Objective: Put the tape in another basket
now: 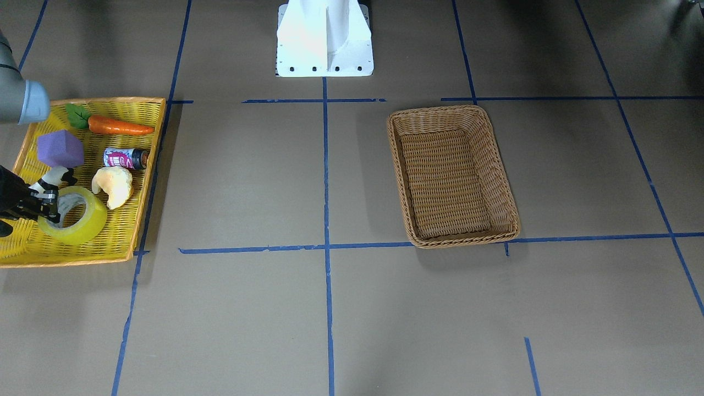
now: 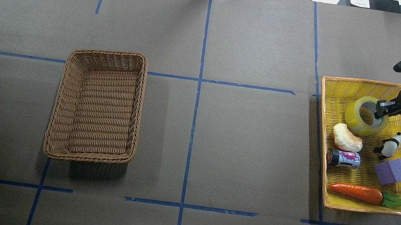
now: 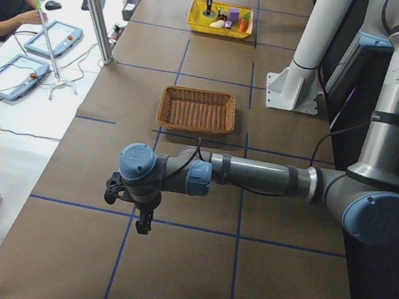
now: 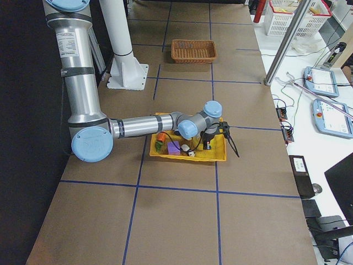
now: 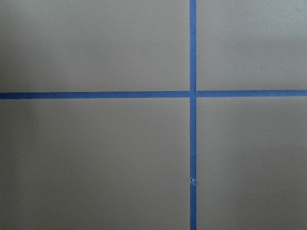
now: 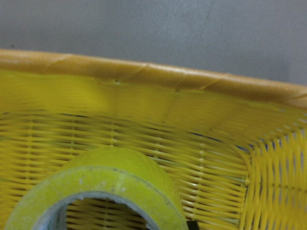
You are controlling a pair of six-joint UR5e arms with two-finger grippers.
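Note:
The yellow-green tape (image 2: 358, 119) lies at the far end of a flat yellow tray (image 2: 343, 88) on the robot's right; it also shows in the front view (image 1: 82, 223) and close up in the right wrist view (image 6: 120, 172). My right gripper (image 2: 381, 109) straddles the roll's wall, one finger inside the core, and looks shut on it; it also shows in the front view (image 1: 48, 212). The brown wicker basket (image 2: 107, 54) stands empty on the left half of the table (image 1: 440, 113). My left gripper (image 3: 143, 224) hangs over bare table far from both; I cannot tell whether it is open.
In the tray beside the tape lie a bread piece (image 2: 346, 137), a toy panda (image 2: 390, 145), a small can (image 2: 343, 158), a purple block (image 2: 394, 171) and a carrot (image 2: 356, 192). The white robot base (image 1: 324, 38) stands at the table's near edge.

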